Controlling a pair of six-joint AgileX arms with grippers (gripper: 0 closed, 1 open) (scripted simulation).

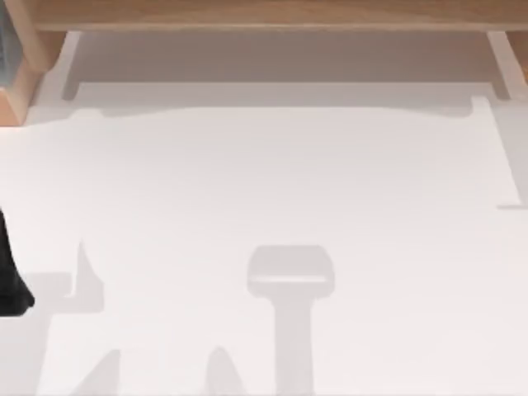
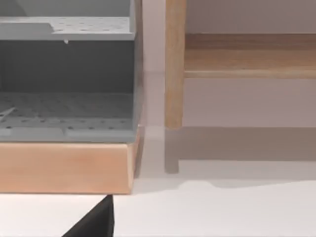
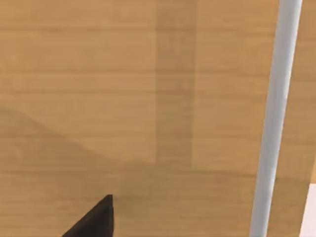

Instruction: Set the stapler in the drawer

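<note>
The stapler is out of view. In the left wrist view a drawer [image 2: 64, 168] with a light wooden front and a grey perforated inside stands pulled out over the white table. Its wooden corner [image 1: 15, 91] sits at the top view's far left. A dark piece of my left gripper [image 2: 94, 224] is just in front of that wooden front, and my left arm [image 1: 11, 276] is at the table's left edge. My right gripper [image 3: 94, 219] hangs close against a wooden panel [image 3: 98, 89] that carries a silver bar [image 3: 274, 123].
A wooden cabinet [image 1: 264, 12] runs along the far side of the white table [image 1: 264, 190]. One of its wooden posts [image 2: 174, 64] stands beside the drawer. Arm shadows lie on the near part of the table.
</note>
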